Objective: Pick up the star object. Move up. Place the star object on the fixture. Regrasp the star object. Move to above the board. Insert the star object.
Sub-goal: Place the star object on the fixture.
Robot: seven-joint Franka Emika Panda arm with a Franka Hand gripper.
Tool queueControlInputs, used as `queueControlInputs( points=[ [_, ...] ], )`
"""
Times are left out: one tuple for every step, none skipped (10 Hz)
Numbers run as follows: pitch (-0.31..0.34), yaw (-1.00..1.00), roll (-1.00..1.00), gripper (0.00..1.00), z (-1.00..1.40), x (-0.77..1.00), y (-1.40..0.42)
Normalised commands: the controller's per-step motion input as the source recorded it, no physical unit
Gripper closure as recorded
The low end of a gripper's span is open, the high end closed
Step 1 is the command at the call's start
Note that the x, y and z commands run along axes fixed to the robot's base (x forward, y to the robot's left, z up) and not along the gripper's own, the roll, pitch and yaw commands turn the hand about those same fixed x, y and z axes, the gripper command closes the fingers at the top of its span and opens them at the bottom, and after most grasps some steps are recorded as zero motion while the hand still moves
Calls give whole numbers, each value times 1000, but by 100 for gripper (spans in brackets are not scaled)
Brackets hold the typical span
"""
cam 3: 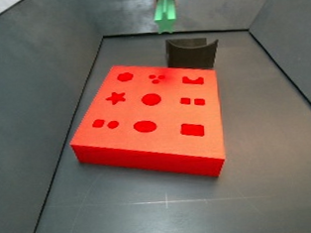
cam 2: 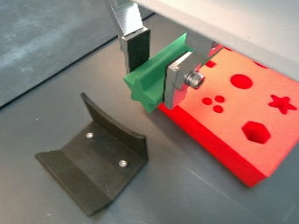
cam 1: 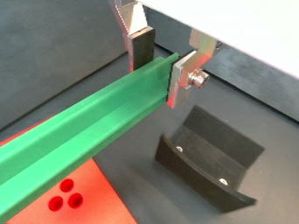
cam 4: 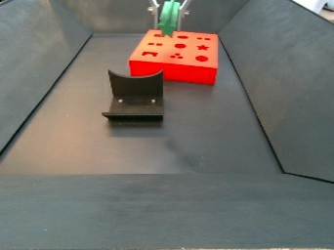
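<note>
You see: one gripper (cam 2: 160,66) up high, one star object (cam 1: 93,118) between its fingers, one fixture (cam 4: 135,96) below it, one board (cam 3: 151,114) beside that.

The fingers (cam 1: 184,79) hang above a matte dark grey table (cam 4: 183,137), whose surface in both side views is plain apart from faint scuffs and a soft sheen of overhead light. Either side of the fingers, dark grey side walls (cam 4: 39,78) slope up and outward from the table like a trough, and a paler grey back wall (cam 3: 59,15) closes off the end just behind the fingers. In a wrist view a flat, pale, whitish surface (cam 1: 251,22) fills the corner behind the fingers, and a small bright patch (cam 4: 319,5) shows beyond the wall's upper edge.
</note>
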Motion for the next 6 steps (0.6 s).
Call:
queueControlInputs(
  points=[
    [155,218,-1000,100,177,853,1000],
    [165,183,-1000,100,157,866,1000],
    [181,146,-1000,100,87,871,907],
    [198,117,-1000,100,40,795,724],
    [220,77,-1000,100,5,707,491],
    [238,46,-1000,100,3,639,323]
  ],
)
